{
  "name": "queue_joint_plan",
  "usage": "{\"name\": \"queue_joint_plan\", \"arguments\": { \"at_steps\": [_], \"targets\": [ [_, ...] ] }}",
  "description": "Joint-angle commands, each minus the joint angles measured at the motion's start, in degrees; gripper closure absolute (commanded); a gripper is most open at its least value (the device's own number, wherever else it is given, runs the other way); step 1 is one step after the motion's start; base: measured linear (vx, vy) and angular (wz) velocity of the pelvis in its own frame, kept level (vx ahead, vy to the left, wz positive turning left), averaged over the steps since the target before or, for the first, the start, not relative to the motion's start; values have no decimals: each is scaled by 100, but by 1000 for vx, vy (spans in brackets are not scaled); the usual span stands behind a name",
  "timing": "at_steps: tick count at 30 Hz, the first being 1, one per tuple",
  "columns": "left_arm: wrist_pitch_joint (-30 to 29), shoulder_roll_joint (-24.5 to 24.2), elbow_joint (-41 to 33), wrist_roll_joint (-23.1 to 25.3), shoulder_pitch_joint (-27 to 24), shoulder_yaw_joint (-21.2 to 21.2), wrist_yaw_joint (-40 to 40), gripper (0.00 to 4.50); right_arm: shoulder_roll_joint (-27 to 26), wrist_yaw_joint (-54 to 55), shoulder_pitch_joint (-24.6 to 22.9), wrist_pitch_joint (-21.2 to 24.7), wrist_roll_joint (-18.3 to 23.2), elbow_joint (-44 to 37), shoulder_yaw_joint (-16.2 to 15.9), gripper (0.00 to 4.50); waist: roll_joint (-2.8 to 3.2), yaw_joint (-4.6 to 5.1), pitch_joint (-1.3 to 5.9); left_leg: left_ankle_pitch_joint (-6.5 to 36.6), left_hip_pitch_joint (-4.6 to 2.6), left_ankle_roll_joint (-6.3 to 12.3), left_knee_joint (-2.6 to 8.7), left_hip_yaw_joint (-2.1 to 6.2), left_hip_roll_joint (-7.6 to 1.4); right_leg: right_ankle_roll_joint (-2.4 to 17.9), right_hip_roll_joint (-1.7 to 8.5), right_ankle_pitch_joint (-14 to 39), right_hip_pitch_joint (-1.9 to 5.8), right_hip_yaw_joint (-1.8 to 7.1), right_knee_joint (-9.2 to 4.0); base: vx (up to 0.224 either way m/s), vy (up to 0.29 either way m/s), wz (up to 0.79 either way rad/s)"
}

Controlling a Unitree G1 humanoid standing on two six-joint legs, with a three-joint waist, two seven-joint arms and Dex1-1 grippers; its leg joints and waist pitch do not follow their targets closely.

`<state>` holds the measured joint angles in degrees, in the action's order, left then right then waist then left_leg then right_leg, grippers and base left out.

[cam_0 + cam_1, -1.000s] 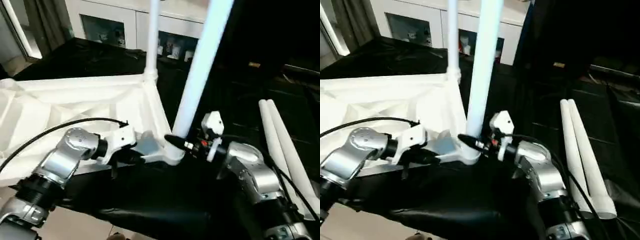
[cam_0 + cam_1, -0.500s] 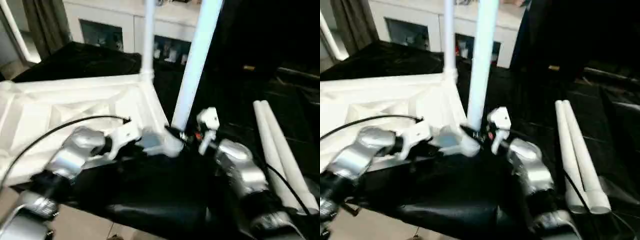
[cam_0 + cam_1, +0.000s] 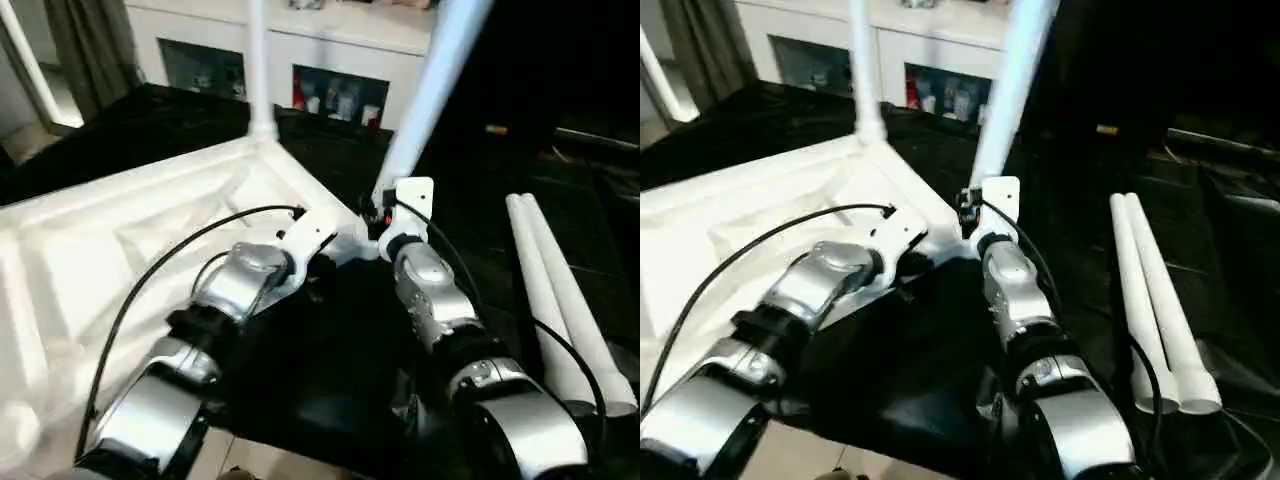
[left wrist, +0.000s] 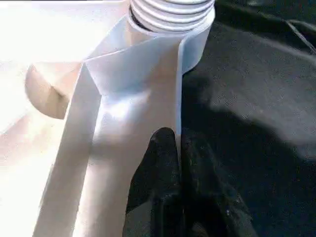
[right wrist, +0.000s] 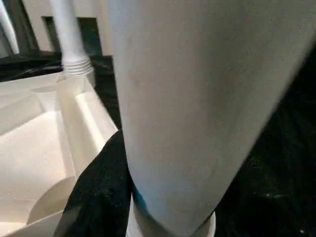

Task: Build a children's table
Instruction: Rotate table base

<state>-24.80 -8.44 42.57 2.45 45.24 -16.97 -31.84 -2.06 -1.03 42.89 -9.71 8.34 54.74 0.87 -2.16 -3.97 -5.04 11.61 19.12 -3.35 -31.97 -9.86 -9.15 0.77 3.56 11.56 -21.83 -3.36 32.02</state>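
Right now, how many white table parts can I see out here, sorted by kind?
Upturned white ribbed plastic tabletop: 1
Long white tapered tube legs standing in its corner sockets: 2, the near one and the far one
Long white tapered tube legs lying loose on the black cloth: 2, the nearer and the outer
Total: 5 parts

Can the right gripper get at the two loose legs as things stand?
Probably not yet: the right gripper is clamped on the near standing leg. Once released, the loose legs lie unobstructed on the black cloth to its right.

Home room, glass-fronted white cabinet (image 3: 330, 60), curtain (image 3: 85, 45)
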Motion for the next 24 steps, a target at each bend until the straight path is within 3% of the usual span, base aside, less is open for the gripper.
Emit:
{"name": "queue_joint_plan", "arguments": {
  "at_steps": [1,3,4,10,12,14,15,16,18,20,22,23,24],
  "targets": [
    [-37,-107,256,243,38,154,485,450,-70,91,-383,327,-62,765,12,263,53,26,196,2468,-30,-49,543,256,-415,604,607,2940,31,310,-496,0,0,0],
    [-40,-118,290,261,47,148,471,450,-94,103,-375,295,-56,821,34,263,63,16,189,2304,-43,-26,526,210,-419,757,604,2644,3,340,-475,0,0,0],
    [-31,-110,357,267,70,158,484,450,-130,129,-339,248,-48,933,83,263,56,22,165,2384,-56,-20,521,206,-408,785,607,2829,-8,335,-488,0,0,0],
    [31,-130,311,212,42,78,166,450,-206,31,-247,183,-26,1118,196,264,78,58,127,2931,-117,-89,539,256,-409,551,598,3528,-68,290,-580,0,0,0],
    [102,-181,177,199,-18,-18,-89,450,-194,-193,-207,208,-22,1110,171,264,69,70,132,2988,-103,-92,550,276,-413,499,612,3629,-55,282,-587,0,0,0],
    [239,-361,-127,244,-147,-223,-518,450,-115,-557,-153,279,-45,1011,79,264,70,68,152,2837,-33,-58,580,303,-445,525,658,3518,-13,314,-553,0,0,0],
    [213,-506,-328,254,-237,-323,-772,450,-15,-914,-112,366,-111,954,-34,264,68,69,177,2530,43,-37,592,302,-464,642,667,3153,43,330,-490,0,0,0],
    [390,-771,-648,248,-391,-486,-1258,450,162,-1490,-73,527,-208,825,-226,264,81,57,199,2211,71,0,588,291,-492,797,648,2642,84,330,-436,0,0,0],
    [434,-958,-865,207,-492,-552,-1573,450,294,-1948,-58,704,-222,710,-333,264,61,86,214,1970,113,53,568,237,-486,928,644,2245,97,342,-390,0,0,0],
    [442,-1360,-1364,71,-699,-642,-2184,450,608,-2906,-89,1010,-268,389,-609,264,66,96,232,1486,131,172,533,200,-485,1148,638,1677,168,337,-317,69,-26,-5],
    [386,-1452,-1489,31,-746,-656,-2312,450,682,-3139,-101,1061,-286,311,-674,264,72,95,234,1199,82,267,471,133,-476,1349,618,1281,116,351,-286,86,-34,-2],
    [371,-1714,-1825,-82,-868,-677,-2671,450,913,-3806,-152,1260,-299,50,-872,264,87,77,264,1133,52,274,446,131,-473,1412,598,1083,121,347,-242,105,-37,2],
    [368,-1765,-1893,-109,-892,-679,-2746,450,960,-3932,-162,1287,-308,0,-914,264,70,93,273,944,76,320,449,130,-482,1481,596,823,164,343,-205,105,-37,2]
  ]
}}
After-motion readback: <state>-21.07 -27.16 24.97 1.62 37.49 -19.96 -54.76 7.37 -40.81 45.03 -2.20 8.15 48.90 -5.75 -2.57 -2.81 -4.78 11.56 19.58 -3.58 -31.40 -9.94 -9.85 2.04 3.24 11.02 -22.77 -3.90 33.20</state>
